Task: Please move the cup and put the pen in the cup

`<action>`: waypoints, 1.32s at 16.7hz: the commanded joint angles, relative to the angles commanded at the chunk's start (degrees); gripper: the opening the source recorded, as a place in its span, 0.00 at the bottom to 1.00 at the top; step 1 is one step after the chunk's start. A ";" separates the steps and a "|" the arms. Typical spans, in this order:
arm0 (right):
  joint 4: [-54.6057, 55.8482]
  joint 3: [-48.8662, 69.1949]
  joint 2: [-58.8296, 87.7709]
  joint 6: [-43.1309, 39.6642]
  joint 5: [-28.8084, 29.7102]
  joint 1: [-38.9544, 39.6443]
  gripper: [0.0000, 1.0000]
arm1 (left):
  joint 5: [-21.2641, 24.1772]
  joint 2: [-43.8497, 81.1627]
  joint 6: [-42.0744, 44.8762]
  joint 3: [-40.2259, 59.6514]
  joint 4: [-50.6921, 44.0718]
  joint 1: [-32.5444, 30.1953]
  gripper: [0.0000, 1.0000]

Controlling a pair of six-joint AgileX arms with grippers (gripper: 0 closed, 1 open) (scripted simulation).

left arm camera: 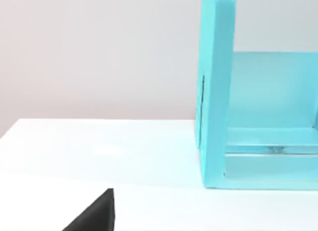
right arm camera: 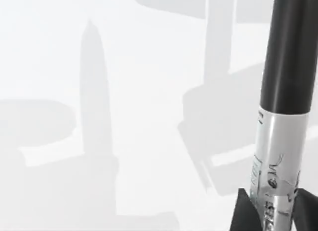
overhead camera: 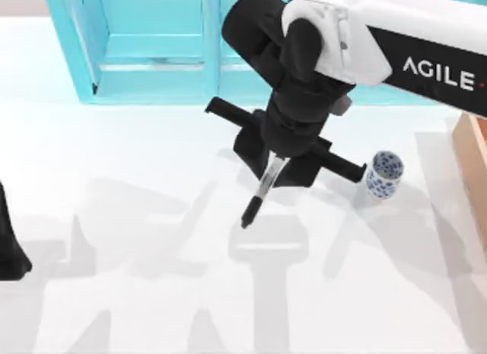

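Note:
My right gripper (overhead camera: 280, 161) hangs over the middle of the table, shut on the pen (overhead camera: 261, 191). The pen is a slim black marker with a grey-white band, and it slants down and to the left from the fingers, its tip above the table. In the right wrist view the pen (right arm camera: 283, 92) rises between two dark fingertips (right arm camera: 243, 213), clear of the white tabletop. The cup (overhead camera: 383, 173), small and white with a blue dotted pattern, stands upright on the table to the right of the gripper, apart from it. My left arm (overhead camera: 9, 247) stays parked at the table's left edge.
A turquoise open shelf unit (overhead camera: 152, 46) stands along the back of the table; its side panel (left arm camera: 216, 92) shows in the left wrist view. A brown wooden object (overhead camera: 473, 164) sits at the right edge, just beyond the cup.

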 joint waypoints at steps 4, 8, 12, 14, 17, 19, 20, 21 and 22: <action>-1.07 -2.15 -2.59 1.18 0.15 1.21 0.00 | 0.00 0.00 0.00 0.00 0.00 0.00 1.00; -0.36 -2.37 -2.51 0.60 0.63 1.05 0.00 | 0.00 0.00 0.00 0.00 0.00 0.00 1.00; 7.99 -7.56 -3.35 -5.87 7.41 2.10 0.00 | 0.00 0.00 0.00 0.00 0.00 0.00 1.00; 15.84 -11.95 -3.84 -10.58 12.78 2.68 0.00 | 0.00 0.00 0.00 0.00 0.00 0.00 1.00; 31.87 -20.43 -4.73 -18.42 21.86 3.69 0.00 | 0.00 0.00 0.00 0.00 0.00 0.00 1.00; 44.30 -27.07 -5.48 -24.39 28.33 4.33 0.00 | 0.00 0.00 0.00 0.00 0.00 0.00 1.00; 50.74 -30.50 -5.90 -27.58 31.57 4.61 0.00 | 0.00 0.00 0.00 0.00 0.00 0.00 1.00; 57.23 -33.93 -6.46 -30.84 34.71 4.86 0.00 | 0.00 0.00 0.00 0.00 0.00 0.00 1.00; 63.69 -37.38 -7.23 -34.11 37.73 5.13 0.00 | 0.00 0.00 0.00 0.00 0.00 0.00 1.00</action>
